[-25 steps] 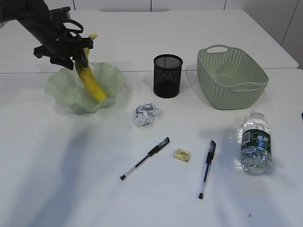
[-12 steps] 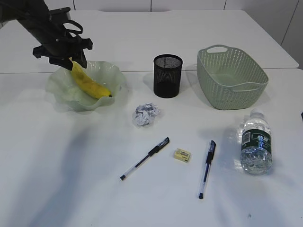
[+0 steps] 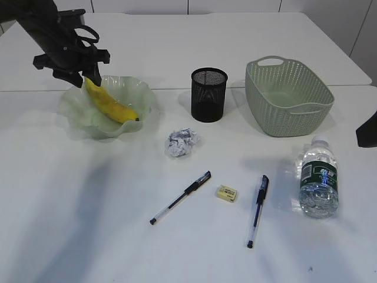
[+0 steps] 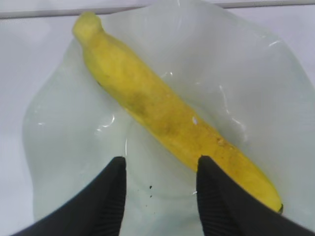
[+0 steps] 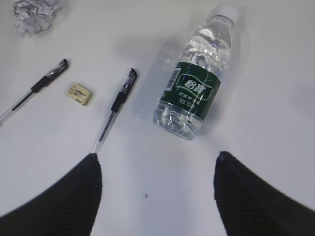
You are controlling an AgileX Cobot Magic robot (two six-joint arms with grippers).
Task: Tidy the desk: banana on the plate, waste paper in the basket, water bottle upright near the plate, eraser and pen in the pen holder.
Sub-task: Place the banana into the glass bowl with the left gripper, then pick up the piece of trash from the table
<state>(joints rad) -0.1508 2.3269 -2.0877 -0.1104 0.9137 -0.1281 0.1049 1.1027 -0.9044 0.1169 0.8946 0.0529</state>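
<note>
A white tabletop [image 3: 88, 236] holds one banana, one plate, one paper ball, two pens, one eraser, one pen holder, one basket and one bottle.

At far left, the left gripper [image 3: 82, 69] hangs over the far rim of a wavy, translucent pale green plate [image 3: 141, 97]. Its two dark ribbed fingers [image 4: 110, 196] are spread apart and grasp nothing. One yellow banana [image 3: 109, 105] lies inside the plate, just beyond the fingertips in the left wrist view, not touching them.

Toward the middle, a crumpled silvery-white waste paper ball [image 3: 182, 143] lies near the plate. Behind it stands a round black mesh pen holder [image 3: 208, 94], upright. Nearer the viewer lies a clear-barrelled pen with a black cap [image 3: 180, 197], then a small cream rectangular eraser [image 3: 227, 193], then a second, similar pen [image 3: 257, 210].

At far right sits a pale green woven-plastic basket [image 3: 288, 97] with cut-out handles. Nearer, a clear plastic water bottle [image 3: 318, 177] with a green label and white cap lies on its side. The right gripper [image 5: 156, 194] hovers above the tabletop near the bottle, its fingers [image 5: 256, 196] wide apart and holding nothing.
</note>
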